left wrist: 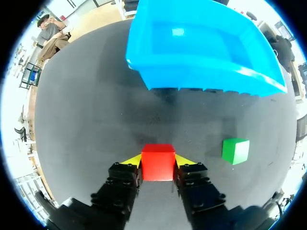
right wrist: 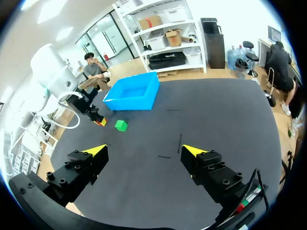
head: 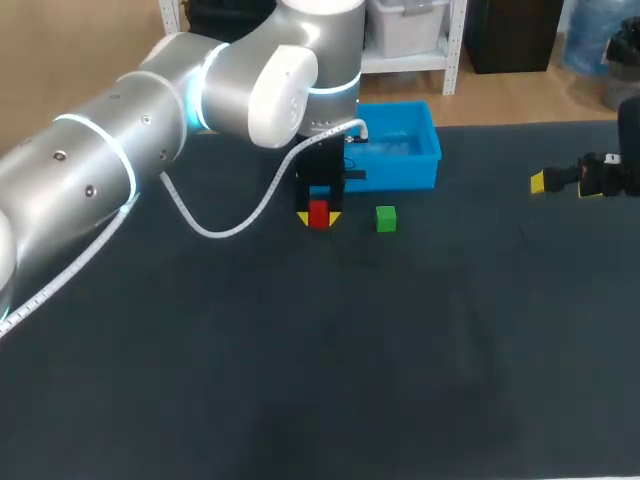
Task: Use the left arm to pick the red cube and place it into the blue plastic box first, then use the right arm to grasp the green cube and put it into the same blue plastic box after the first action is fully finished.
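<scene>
I have my left gripper (left wrist: 158,161) clamped on the red cube (left wrist: 157,165), a yellow tip pressed against each side, low at the dark table (head: 300,380) in front of the blue plastic box (left wrist: 206,74). The green cube (left wrist: 235,150) sits nearby, apart. My right gripper (right wrist: 144,152) hangs spread wide, holding nothing, well away.
</scene>
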`<state>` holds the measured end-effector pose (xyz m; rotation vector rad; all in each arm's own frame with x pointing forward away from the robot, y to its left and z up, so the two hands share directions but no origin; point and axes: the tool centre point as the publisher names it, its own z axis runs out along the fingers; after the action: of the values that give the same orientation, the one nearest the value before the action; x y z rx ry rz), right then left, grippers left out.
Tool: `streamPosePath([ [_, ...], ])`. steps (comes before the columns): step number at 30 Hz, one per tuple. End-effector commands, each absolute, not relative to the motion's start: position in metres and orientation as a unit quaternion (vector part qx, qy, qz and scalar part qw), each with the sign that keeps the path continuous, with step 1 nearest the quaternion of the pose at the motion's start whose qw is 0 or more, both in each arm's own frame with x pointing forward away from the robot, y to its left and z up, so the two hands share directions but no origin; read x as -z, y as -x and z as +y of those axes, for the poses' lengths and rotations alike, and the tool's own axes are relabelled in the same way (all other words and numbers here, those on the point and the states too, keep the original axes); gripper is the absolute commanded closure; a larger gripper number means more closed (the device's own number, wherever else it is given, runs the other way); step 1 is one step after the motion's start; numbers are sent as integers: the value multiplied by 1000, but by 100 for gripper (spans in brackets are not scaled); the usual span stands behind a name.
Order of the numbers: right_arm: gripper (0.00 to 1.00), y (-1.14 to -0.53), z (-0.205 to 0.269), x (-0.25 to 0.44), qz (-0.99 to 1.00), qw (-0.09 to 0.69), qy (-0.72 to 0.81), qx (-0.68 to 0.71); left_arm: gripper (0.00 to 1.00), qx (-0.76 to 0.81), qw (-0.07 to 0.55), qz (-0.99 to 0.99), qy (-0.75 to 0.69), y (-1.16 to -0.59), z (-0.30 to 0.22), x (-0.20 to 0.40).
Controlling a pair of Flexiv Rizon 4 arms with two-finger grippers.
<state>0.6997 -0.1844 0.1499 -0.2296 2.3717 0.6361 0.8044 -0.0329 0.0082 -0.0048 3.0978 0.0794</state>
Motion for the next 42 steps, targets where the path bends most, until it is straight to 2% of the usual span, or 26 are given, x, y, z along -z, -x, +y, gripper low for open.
streamPosePath([
  [1,0,-700,-185,-150,908,331,88,-243,100,-20,28,999,1,-797,-28,-14],
  [32,0,-700,-185,-150,908,331,88,-243,100,11,49,999,-10,-798,-16,-69],
  [42,0,-700,-185,-150,908,331,88,-243,100,22,73,997,-14,-802,-13,-93],
])
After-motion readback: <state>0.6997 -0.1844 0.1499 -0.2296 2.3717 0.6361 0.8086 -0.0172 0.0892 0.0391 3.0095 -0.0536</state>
